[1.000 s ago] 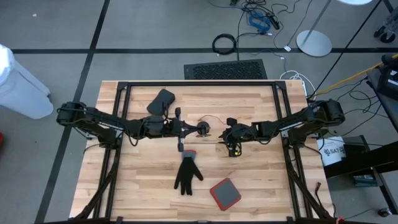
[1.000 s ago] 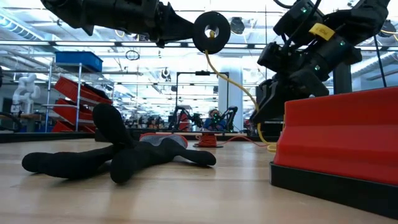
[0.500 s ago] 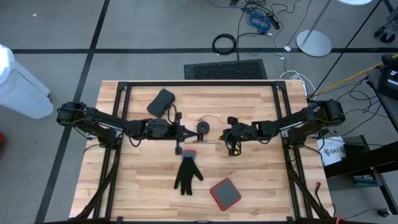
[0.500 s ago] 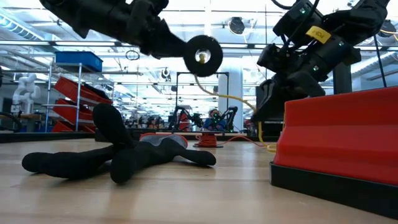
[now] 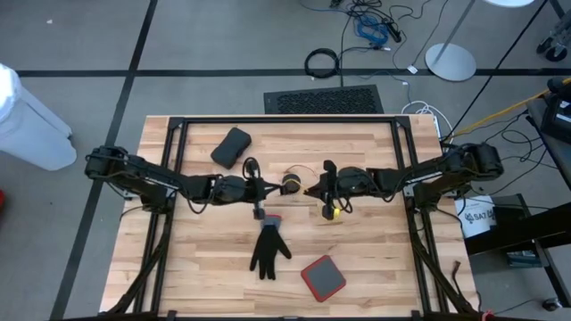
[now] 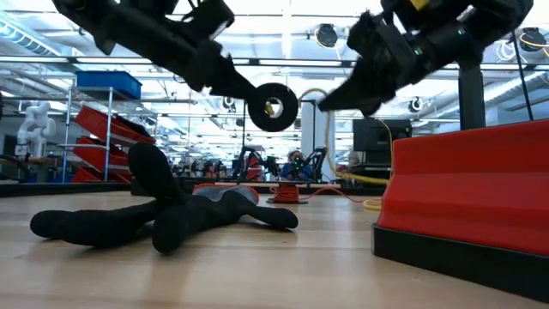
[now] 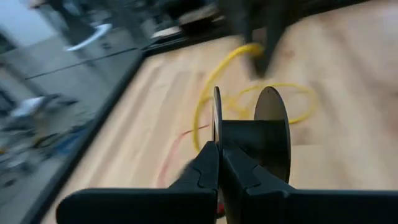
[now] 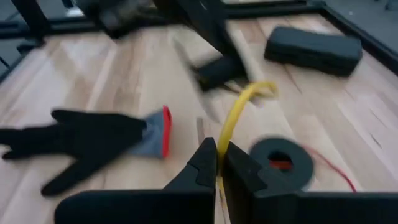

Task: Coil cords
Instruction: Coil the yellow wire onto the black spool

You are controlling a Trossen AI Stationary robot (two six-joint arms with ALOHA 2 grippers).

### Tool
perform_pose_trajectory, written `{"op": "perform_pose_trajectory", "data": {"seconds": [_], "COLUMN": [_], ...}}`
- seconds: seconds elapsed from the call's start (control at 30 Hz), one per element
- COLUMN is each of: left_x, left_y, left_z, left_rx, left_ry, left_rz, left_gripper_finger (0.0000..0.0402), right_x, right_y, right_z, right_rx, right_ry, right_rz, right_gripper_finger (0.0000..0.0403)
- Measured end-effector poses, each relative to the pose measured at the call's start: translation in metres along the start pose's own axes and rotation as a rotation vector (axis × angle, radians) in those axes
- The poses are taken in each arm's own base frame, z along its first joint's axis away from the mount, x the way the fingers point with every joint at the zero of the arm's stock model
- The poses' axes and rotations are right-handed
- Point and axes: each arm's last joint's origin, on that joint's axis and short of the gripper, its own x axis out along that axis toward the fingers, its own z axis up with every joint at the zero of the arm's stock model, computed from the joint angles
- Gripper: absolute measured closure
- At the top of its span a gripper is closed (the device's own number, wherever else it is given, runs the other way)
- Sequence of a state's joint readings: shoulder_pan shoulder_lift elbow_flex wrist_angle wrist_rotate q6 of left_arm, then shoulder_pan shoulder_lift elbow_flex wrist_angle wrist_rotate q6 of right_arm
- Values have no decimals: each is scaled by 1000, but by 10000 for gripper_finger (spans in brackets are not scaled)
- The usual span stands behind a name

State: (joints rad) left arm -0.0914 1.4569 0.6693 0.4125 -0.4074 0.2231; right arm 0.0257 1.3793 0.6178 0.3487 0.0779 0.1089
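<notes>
I am keeping my left gripper and my right gripper near each other over the middle of the table. The puck is hanging between them, with the cord running from it toward my right gripper. The glove is lying nearer the front edge, the flat case to its right, and the pouch behind my left arm.

Our two arms are dark, near-black jointed limbs, each running from a bulky rounded base through slim segments with thin black cabling looped alongside. Our left gripper and right gripper each end in two matte black, wedge-shaped fingers on a broad dark crossbar. A small yellow label marks our right arm near the wrist.
</notes>
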Motion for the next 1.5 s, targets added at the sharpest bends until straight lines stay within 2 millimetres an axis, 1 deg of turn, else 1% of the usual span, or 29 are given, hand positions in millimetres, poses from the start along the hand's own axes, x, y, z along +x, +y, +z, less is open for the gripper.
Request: {"op": "perform_pose_trajectory", "data": {"seconds": [0.17, 0.27, 0.4, 0.53, 0.67, 0.8, 0.9, 1.0, 1.1, 1.27, 1.5], "left_x": [10, 13, 12, 15, 20, 30, 43, 56, 62, 60, 54], "left_y": [-3, -3, -1, 3, 0, -4, -7, -11, -11, -8, -1], "left_z": [-6, -4, -3, -5, -8, -7, -1, 8, 16, 23, 36], "left_rx": [-5, -2, -6, -11, -20, -34, -37, -44, -54, -75, -181], "left_ry": [10, -18, -13, -7, -18, -33, -35, -47, -58, -74, -167], "left_rz": [119, 137, 212, 227, 237, 270, 284, 289, 306, 320, 339], "left_gripper_finger": [402, 402, 402, 402, 402, 402, 401, 402, 402, 402, 402], "right_x": [1, 1, 1, 0, 0, 0, 4, 14, 25, 30, 27], "right_y": [9, 10, 12, 17, 16, 15, 16, 17, 16, 18, 27], "right_z": [16, 16, 14, 19, 24, 27, 27, 25, 19, 15, 19], "right_rx": [-12, -25, -29, -35, -26, -21, -18, -20, -25, -62, -132], "right_ry": [-48, -18, 5, -41, -94, -131, -151, -139, -109, -105, -154], "right_rz": [0, -55, -58, -43, -46, -45, -43, -43, -88, -187, -319], "right_gripper_finger": [402, 402, 402, 403, 403, 403, 403, 403, 403, 403, 403]}}
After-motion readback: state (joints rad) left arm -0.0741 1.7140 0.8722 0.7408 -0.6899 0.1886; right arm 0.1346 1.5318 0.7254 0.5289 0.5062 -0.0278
